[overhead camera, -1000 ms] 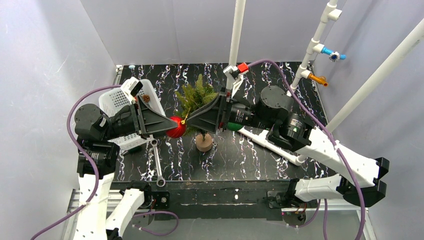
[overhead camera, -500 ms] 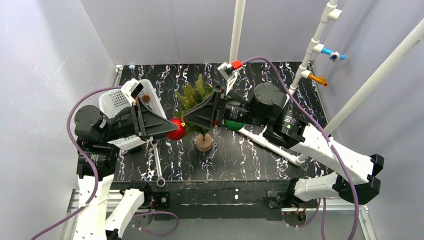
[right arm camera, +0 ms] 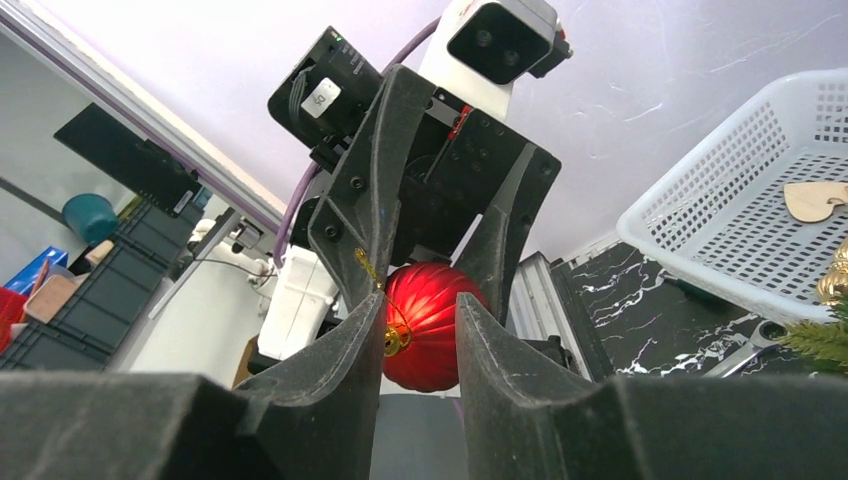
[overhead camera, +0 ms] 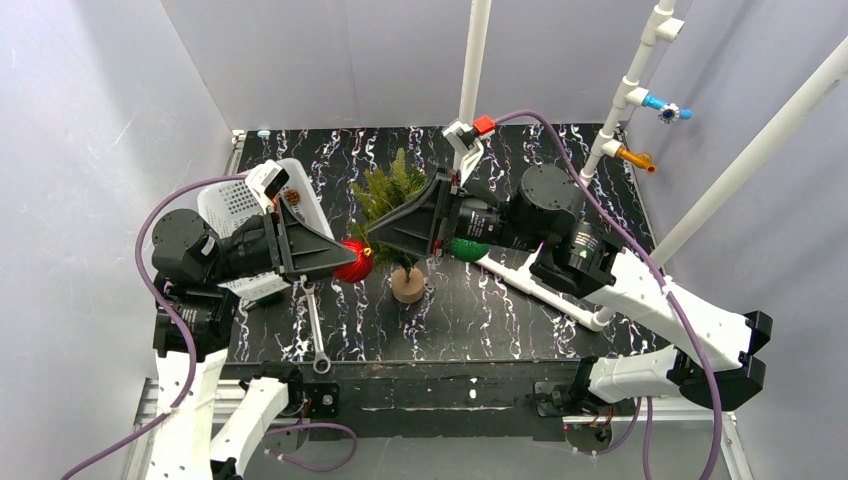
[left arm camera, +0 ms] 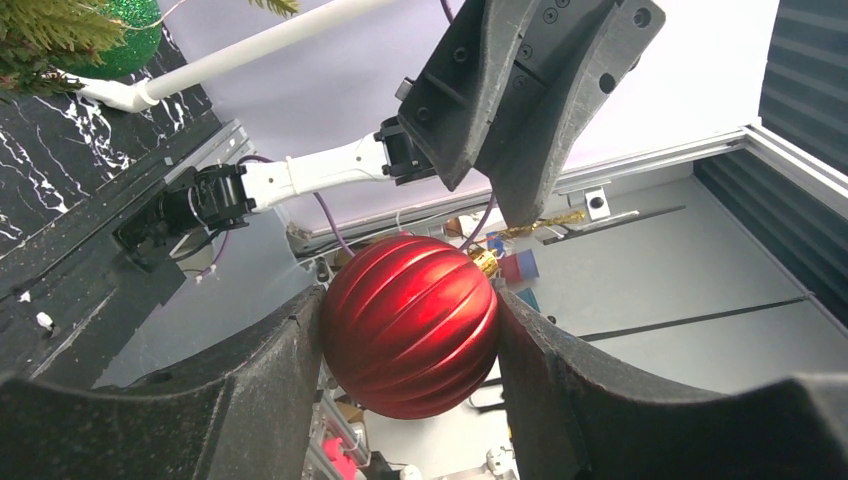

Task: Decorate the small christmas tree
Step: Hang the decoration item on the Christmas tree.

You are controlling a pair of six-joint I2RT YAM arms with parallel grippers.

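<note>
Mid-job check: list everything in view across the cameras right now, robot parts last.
small christmas tree: one, green, table centre
red bauble: one, ribbed, gold cap, beside tree
green bauble: one, glittery, right of tree
basket: one, white, table's left
wooden heart: one, tan, in basket
wrench: one, silver, front left
pipes: several, white, back and right
table: one, black marbled
left end effector: black, gripping red bauble
right end effector: black, jaws apart at bauble's cap

Both arms meet mid-table (tips almost touching): left gripper point(overhead camera: 344, 260) clamps a red bauble point(left arm camera: 410, 325); right gripper point(right arm camera: 420, 322) seems slightly parted.
</note>
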